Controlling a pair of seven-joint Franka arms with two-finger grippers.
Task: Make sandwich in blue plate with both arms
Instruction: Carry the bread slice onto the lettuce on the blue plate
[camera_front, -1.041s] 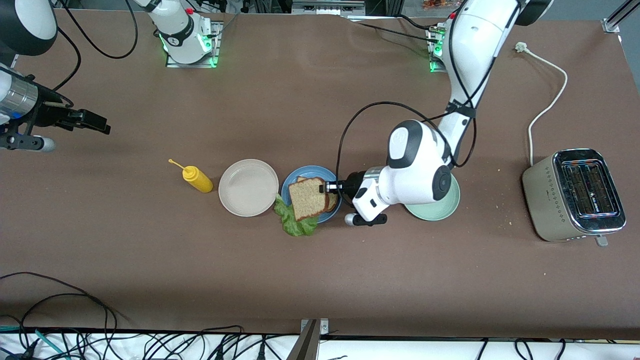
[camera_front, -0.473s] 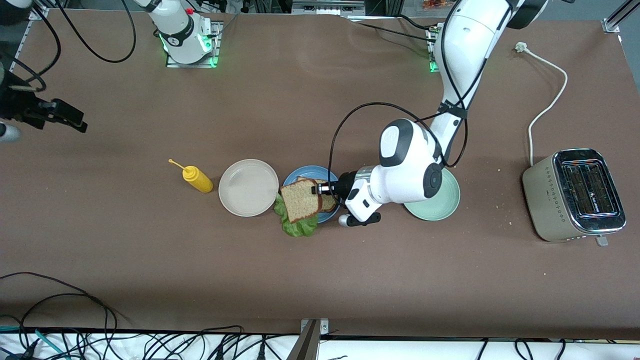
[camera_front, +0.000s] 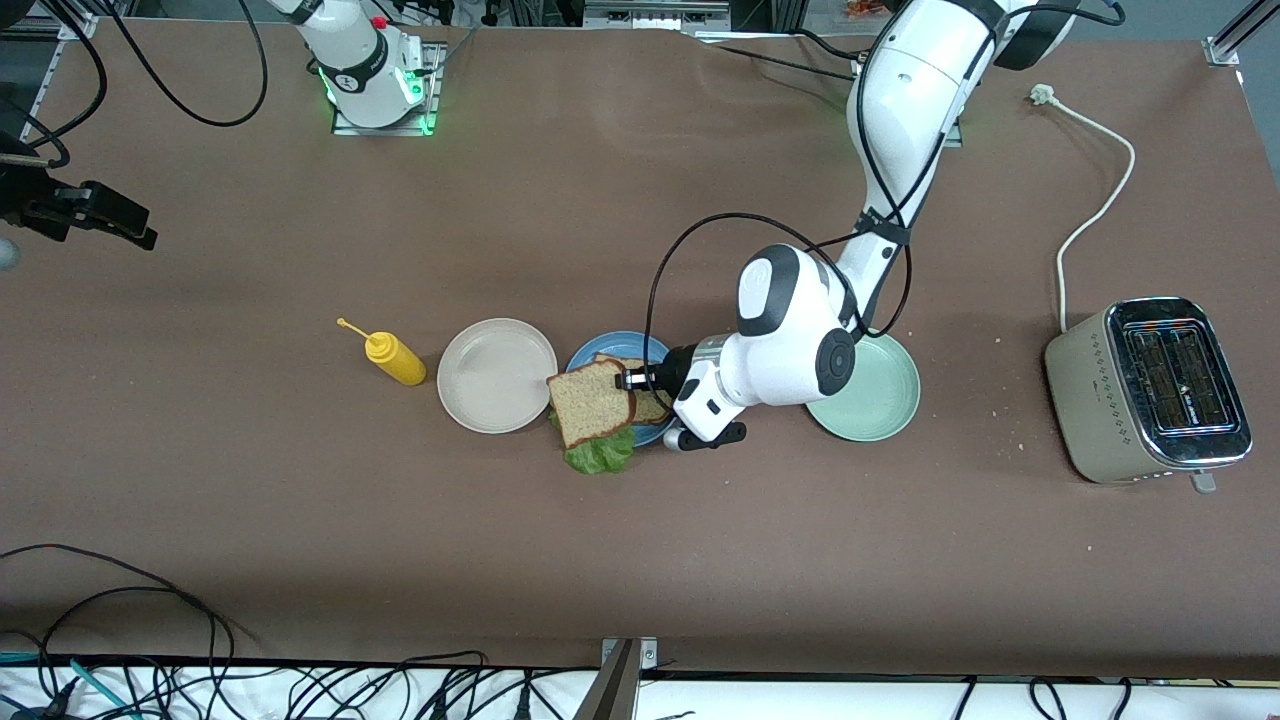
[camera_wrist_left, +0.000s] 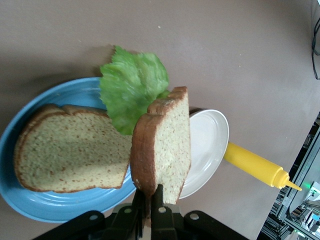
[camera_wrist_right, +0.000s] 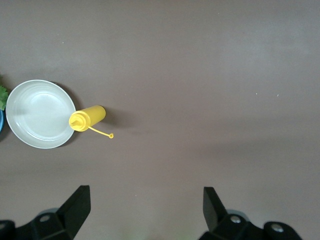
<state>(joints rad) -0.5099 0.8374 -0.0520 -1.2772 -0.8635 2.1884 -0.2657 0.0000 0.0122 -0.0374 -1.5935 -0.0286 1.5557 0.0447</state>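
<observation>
My left gripper (camera_front: 628, 380) is shut on one edge of a brown bread slice (camera_front: 589, 403) and holds it on edge over the blue plate (camera_front: 625, 346) and the green lettuce leaf (camera_front: 600, 455). In the left wrist view the held slice (camera_wrist_left: 165, 142) stands between the closed fingers (camera_wrist_left: 159, 200), above the lettuce (camera_wrist_left: 131, 90). A second bread slice (camera_wrist_left: 65, 152) lies flat in the blue plate (camera_wrist_left: 50, 207). The lettuce hangs over the plate's rim onto the table. My right gripper (camera_front: 125, 225) is open and empty, high over the right arm's end of the table.
A beige plate (camera_front: 496, 375) sits beside the blue plate, with a yellow squeeze bottle (camera_front: 393, 358) beside it. A pale green plate (camera_front: 870, 395) lies partly under the left arm. A toaster (camera_front: 1150, 390) with a white cord stands at the left arm's end.
My left gripper has carried the held bread slice across the blue plate toward the beige plate, over the lettuce. My right gripper has drawn back toward the right arm's end of the table.
</observation>
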